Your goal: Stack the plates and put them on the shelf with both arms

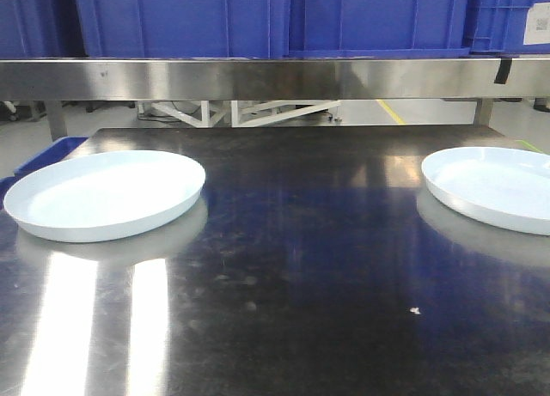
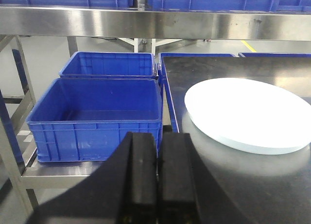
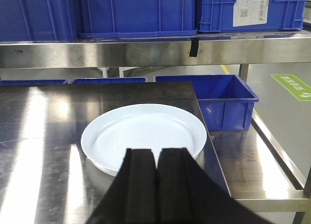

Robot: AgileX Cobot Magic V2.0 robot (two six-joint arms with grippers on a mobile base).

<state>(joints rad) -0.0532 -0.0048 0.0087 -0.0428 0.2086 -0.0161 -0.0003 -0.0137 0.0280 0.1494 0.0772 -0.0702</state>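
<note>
Plates both lie flat on the dark steel tabletop [image 1: 301,267], well apart: one plate [image 1: 103,194] at frame left, the second plate [image 1: 494,185] cut off at the right edge, shelf [image 1: 258,78] beam across the top. Left gripper [image 2: 158,185] and right gripper [image 3: 156,185] are both pinched closed on nothing.

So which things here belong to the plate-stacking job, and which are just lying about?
Job: left plate, right plate, shelf, left gripper and right gripper, both shut and empty.
Lying about: upper crates, lower crates, tape on the shelf beam, table.
</note>
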